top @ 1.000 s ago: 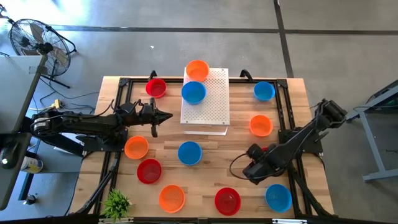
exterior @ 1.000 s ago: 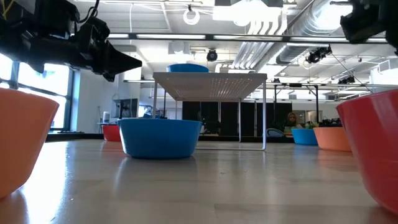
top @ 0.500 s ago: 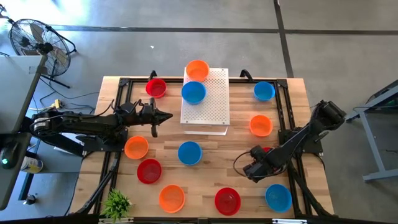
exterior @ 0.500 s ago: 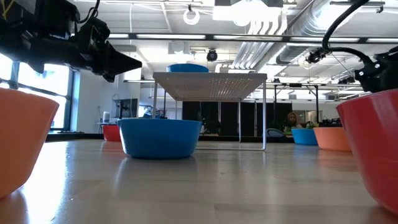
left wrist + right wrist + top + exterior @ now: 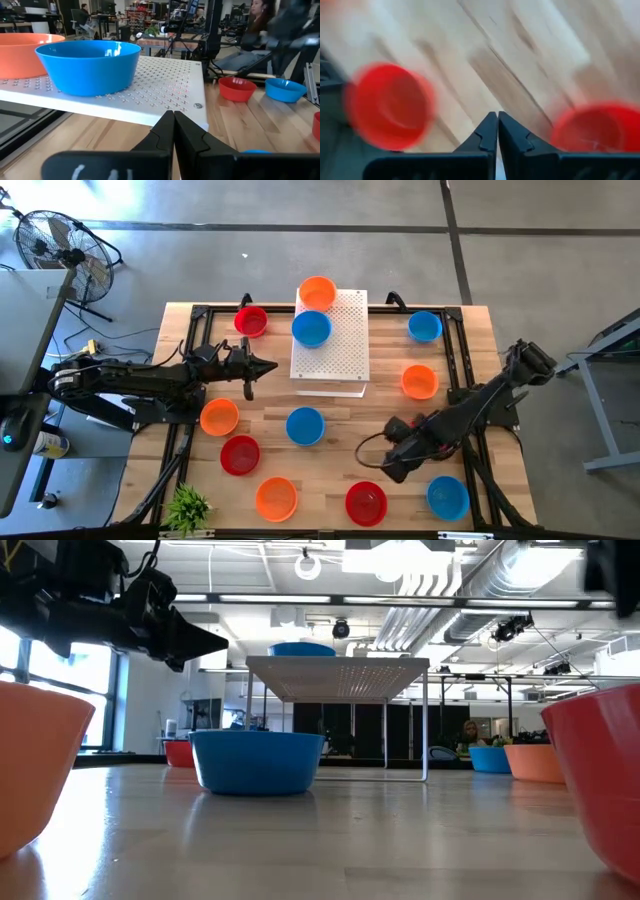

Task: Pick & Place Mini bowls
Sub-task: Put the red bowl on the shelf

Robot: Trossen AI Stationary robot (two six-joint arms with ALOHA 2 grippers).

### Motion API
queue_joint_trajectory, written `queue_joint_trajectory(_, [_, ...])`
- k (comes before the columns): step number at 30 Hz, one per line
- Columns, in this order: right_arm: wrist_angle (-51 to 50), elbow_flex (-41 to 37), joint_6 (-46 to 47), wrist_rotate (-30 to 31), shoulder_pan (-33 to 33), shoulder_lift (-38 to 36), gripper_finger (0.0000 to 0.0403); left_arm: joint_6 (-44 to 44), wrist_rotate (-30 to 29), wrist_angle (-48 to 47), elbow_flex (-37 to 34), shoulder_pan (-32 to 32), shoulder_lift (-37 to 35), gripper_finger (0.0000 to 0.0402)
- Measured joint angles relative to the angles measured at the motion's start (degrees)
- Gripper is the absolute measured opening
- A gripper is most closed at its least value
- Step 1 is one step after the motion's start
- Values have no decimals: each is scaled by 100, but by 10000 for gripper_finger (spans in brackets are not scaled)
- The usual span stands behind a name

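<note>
High view: the mini bowls (image 5: 305, 425) lie spread over the wooden table (image 5: 330, 480); an orange bowl (image 5: 317, 291) and a blue bowl (image 5: 311, 328) sit on the white board with holes (image 5: 340, 345).
High view, arms: the right gripper (image 5: 390, 470) is raised near a red bowl (image 5: 366, 502); the left gripper (image 5: 268, 367) waits near the board.
Left wrist view: fingers (image 5: 162, 132) pressed together, holding nothing.
Right wrist view: fingers (image 5: 487, 132) pressed together, empty, over what look like two blurry red bowls (image 5: 387, 105).

One camera looks straight down on the white board (image 5: 330, 336); another sits level with the tabletop, facing it (image 5: 338, 665) (shared landmark); the left wrist view nears its edge (image 5: 150, 85).
</note>
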Motion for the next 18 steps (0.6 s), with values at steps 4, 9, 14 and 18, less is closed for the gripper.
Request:
queue_joint_trajectory(4, [-342, 639, -265, 338, -245, -8, 7, -2, 39, 0, 0, 0, 0, 1])
queue_joint_trajectory(9, [-1157, 418, 697, -116, -339, -4, 28, -4, 39, -39, 0, 0, 0, 1])
queue_joint_trajectory(14, [-764, -518, 1282, -453, -19, 2, 96, 0, 39, -133, 0, 0, 2, 1])
queue_joint_trajectory(18, [253, -1346, 1609, -635, 134, 7, 150, 13, 37, -133, 0, -2, 2, 1])
